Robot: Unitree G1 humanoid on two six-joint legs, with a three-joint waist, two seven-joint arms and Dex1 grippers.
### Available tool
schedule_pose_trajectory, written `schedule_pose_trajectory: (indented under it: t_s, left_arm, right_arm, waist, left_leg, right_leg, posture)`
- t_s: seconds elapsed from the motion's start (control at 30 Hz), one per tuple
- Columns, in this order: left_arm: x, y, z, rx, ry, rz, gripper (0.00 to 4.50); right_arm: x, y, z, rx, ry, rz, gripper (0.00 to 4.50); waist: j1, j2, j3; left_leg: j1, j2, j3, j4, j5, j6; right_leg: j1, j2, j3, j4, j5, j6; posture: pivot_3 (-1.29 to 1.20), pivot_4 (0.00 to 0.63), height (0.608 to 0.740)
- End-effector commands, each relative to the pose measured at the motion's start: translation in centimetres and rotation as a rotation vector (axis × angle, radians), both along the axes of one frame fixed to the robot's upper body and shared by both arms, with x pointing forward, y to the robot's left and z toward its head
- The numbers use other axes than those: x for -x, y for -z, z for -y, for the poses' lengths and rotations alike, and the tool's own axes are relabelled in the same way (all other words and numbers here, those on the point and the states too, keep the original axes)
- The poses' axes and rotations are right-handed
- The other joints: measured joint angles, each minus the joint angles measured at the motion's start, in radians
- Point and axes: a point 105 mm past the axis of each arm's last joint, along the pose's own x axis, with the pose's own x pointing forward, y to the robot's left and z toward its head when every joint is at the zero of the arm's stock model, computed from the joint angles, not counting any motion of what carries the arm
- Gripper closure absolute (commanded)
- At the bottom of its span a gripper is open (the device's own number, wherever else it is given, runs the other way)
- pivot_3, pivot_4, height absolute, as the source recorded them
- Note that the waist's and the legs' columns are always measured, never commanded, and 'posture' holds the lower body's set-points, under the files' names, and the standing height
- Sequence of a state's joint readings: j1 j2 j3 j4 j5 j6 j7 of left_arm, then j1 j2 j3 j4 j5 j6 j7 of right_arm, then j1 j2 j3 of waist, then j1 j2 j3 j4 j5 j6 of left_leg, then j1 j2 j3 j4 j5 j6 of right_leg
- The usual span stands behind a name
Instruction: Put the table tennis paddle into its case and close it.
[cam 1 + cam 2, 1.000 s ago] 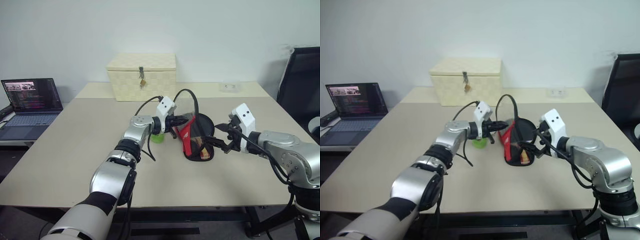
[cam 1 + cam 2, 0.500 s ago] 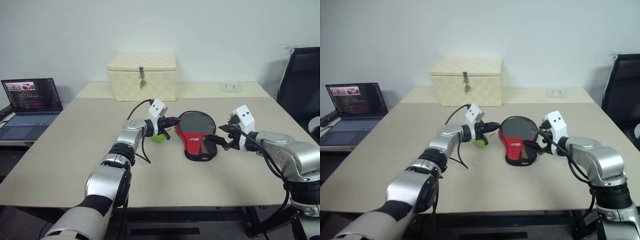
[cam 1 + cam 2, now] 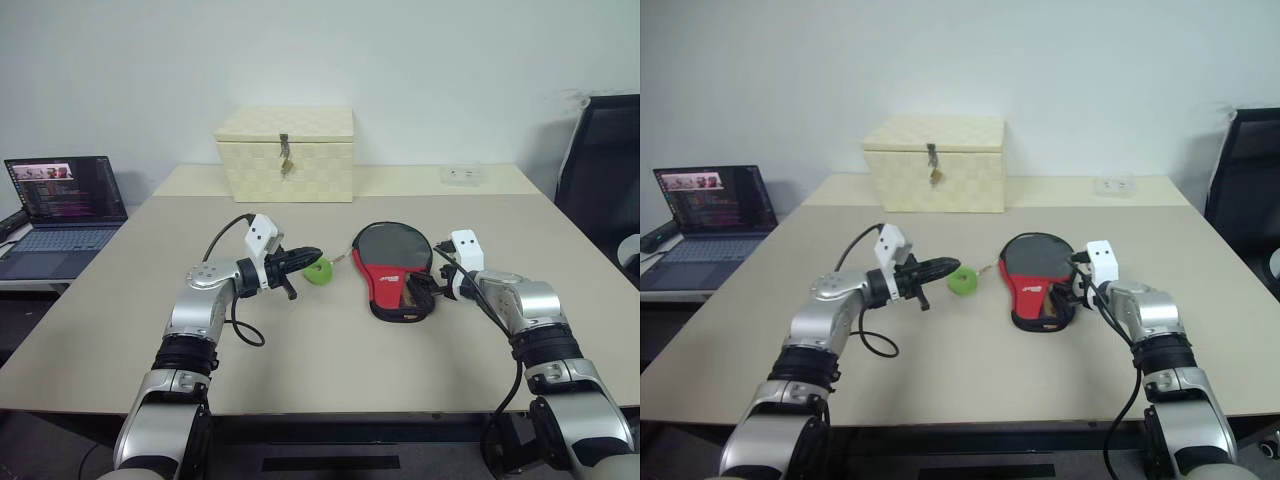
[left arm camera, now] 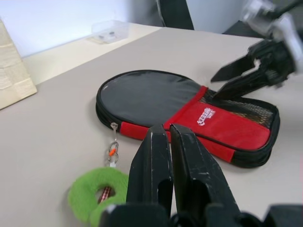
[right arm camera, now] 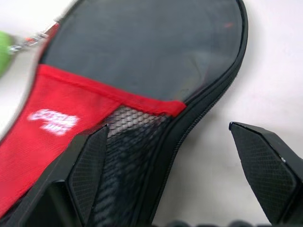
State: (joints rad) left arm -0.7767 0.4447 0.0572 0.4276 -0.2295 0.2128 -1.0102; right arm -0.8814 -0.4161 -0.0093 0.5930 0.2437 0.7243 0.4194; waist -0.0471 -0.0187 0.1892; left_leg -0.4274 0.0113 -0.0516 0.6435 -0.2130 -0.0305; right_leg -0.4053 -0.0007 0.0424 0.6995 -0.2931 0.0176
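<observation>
A: Judging by how it lies, the case (image 3: 393, 270) looks folded shut but not yet zipped, flat on the desk (image 3: 150, 300), red logo panel up; I take the table tennis paddle to be inside, though I can't see it.

B: Agreed. The left claw (image 3: 307, 256) has its fingers pressed together, empty, hovering just beside the green tag (image 3: 318, 272) on its cord.

A: And the right claw (image 3: 425, 287)?

B: Fingers spread wide over the mesh pocket at the case's handle end, one above the mesh, one off the edge. Nothing held.

A: So how to finish cleanly?

B: I'd pin the handle end with the right claw and draw the tag away level, not upward.
</observation>
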Motion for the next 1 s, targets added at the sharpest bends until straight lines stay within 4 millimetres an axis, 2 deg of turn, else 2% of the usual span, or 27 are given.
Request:
schedule_pose_trajectory:
  t_s: [0.03,0.17,0.27,0.37,0.6,0.67,0.83,1.0]
  left_arm:
    - [0.7,-1.9,-0.5,0.007,-0.009,0.061,4.29]
    - [0.9,-2.0,-0.8,0.004,-0.030,0.057,4.29]
    - [0.9,-2.0,-0.7,0.003,-0.032,0.057,4.31]
    - [1.0,-2.1,-0.6,0.004,-0.035,0.058,4.31]
    - [1.0,-2.0,-0.6,0.001,-0.038,0.056,4.31]
    - [1.2,-1.8,-0.7,-0.005,-0.033,0.050,4.31]
    - [2.9,-1.0,-1.0,-0.024,0.041,0.006,4.31]
    - [6.4,0.1,-0.8,-0.034,0.177,-0.093,4.31]
  right_arm:
    - [-0.5,-0.2,-0.4,0.001,-0.024,0.002,0.03]
    - [-0.1,1.1,-1.5,-0.021,-0.069,-0.061,0.03]
    - [0.2,1.6,-2.7,-0.048,-0.113,-0.093,0.59]
    - [0.7,2.1,-4.2,-0.061,-0.167,-0.121,1.54]
    - [0.6,3.3,-5.0,-0.072,-0.167,-0.163,3.81]
    - [0.8,3.4,-6.0,-0.104,-0.196,-0.185,4.39]
    - [2.3,2.2,-9.4,-0.216,-0.327,-0.234,4.48]
    - [4.6,0.8,-12.5,-0.286,-0.410,-0.257,4.48]
  waist:
    - [0.000,0.000,0.000]
    - [-0.001,0.000,0.000]
    - [-0.007,0.000,0.000]
    - [-0.013,0.000,-0.001]
    - [-0.017,-0.001,-0.001]
    - [-0.019,-0.001,-0.001]
    - [-0.037,-0.001,-0.001]
    - [-0.047,-0.001,-0.001]
  left_leg:
    - [0.000,0.000,0.000,0.000,0.000,0.000]
    - [0.001,0.000,0.000,0.000,0.000,0.000]
    - [0.001,0.001,0.001,0.000,0.000,0.000]
    - [0.002,0.001,0.001,0.000,0.000,0.000]
    - [0.006,0.001,0.002,0.000,0.000,0.000]
    - [0.011,0.001,0.003,0.000,0.000,0.000]
    - [0.014,0.002,0.002,-0.001,0.000,0.000]
    - [0.014,0.005,0.000,-0.004,0.000,0.000]
  right_leg:
    - [0.000,0.000,0.000,0.000,0.000,0.000]
    - [0.000,0.000,0.000,0.001,0.000,0.000]
    - [0.001,0.000,0.001,0.001,0.000,0.000]
    - [0.001,0.000,0.001,0.001,0.000,0.000]
    - [0.002,0.000,0.003,0.004,0.000,0.000]
    - [0.006,0.000,0.004,0.005,0.000,0.000]
    - [0.010,0.002,0.004,0.004,0.000,-0.001]
    - [0.007,0.001,0.005,0.004,-0.001,-0.002]
  posture:
    - [0.00,0.150,0.740]
    - [0.00,0.150,0.740]
    - [0.00,0.150,0.740]
    - [0.00,0.150,0.740]
    - [0.00,0.150,0.740]
    - [0.00,0.150,0.740]
    - [0.00,0.150,0.740]
    - [0.00,0.150,0.740]
